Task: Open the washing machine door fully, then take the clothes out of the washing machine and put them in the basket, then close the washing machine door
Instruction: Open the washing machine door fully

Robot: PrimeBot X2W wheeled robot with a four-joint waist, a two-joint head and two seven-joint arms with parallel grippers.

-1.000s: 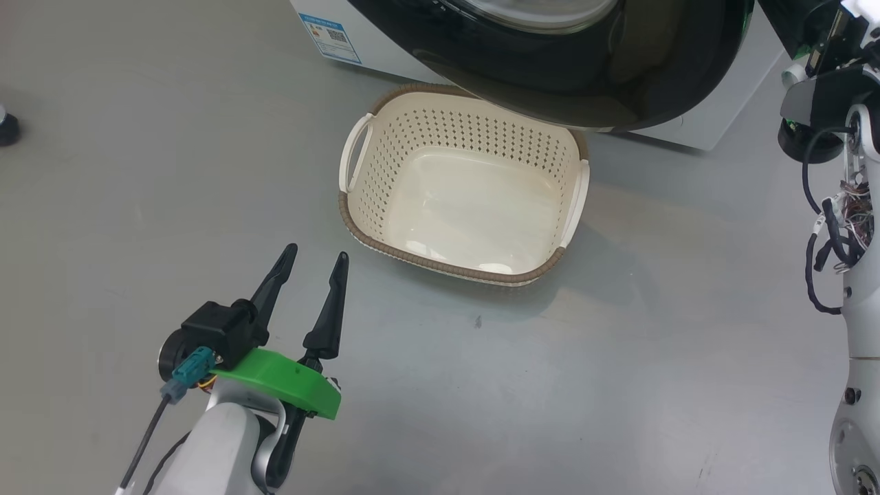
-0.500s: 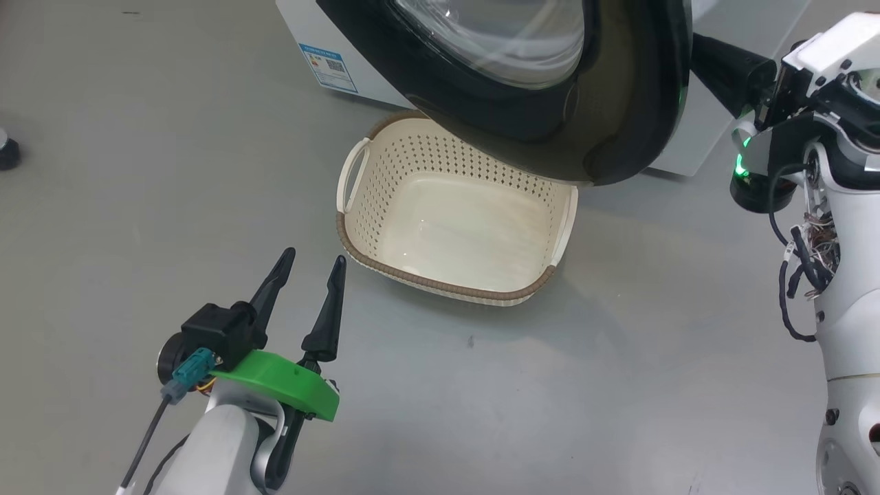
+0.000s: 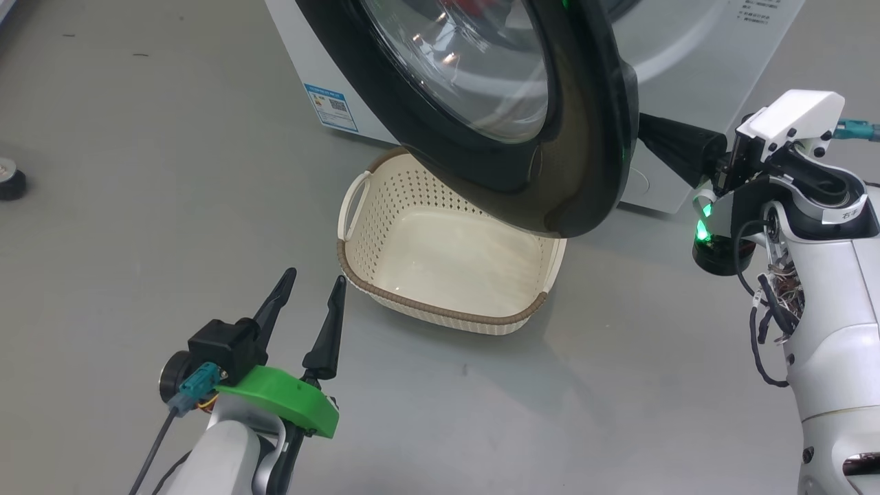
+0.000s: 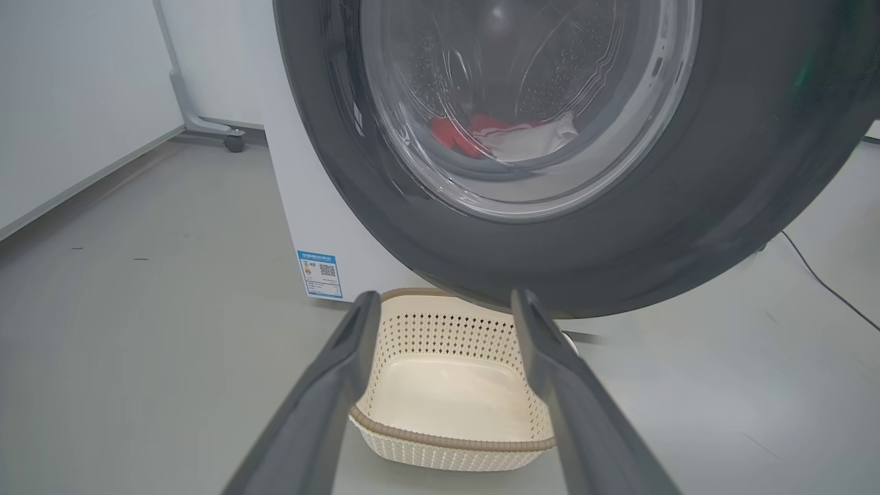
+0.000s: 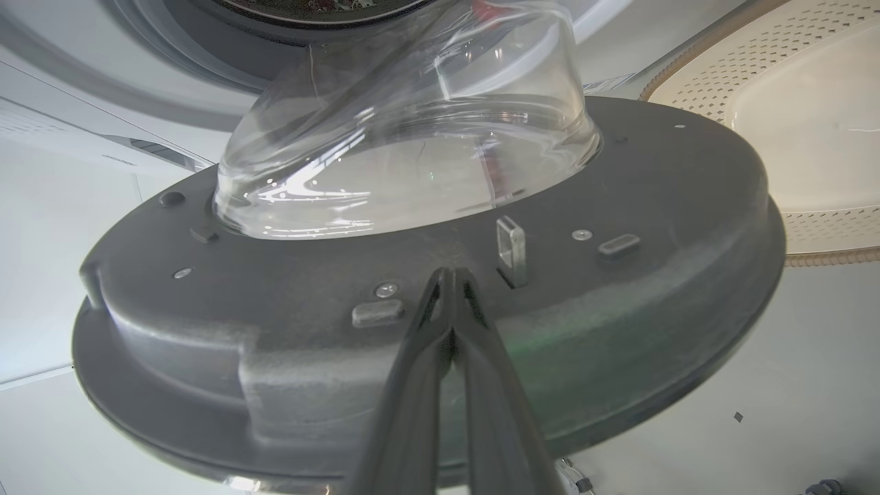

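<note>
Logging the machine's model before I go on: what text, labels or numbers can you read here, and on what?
Nothing reads clearly.
Small blue label with a QR code, on the big white front-loading washing machine: too small to read.
Grey print high on that machine's front: too small.
White marking on the right arm's dark wrist ring: blurred.

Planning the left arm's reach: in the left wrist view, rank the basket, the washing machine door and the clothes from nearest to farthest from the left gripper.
From the left gripper:
1. the basket, low and directly ahead.
2. the washing machine door, raised behind the basket, overhanging its far rim.
3. the clothes, farthest back, seen through the door's glass.
</note>
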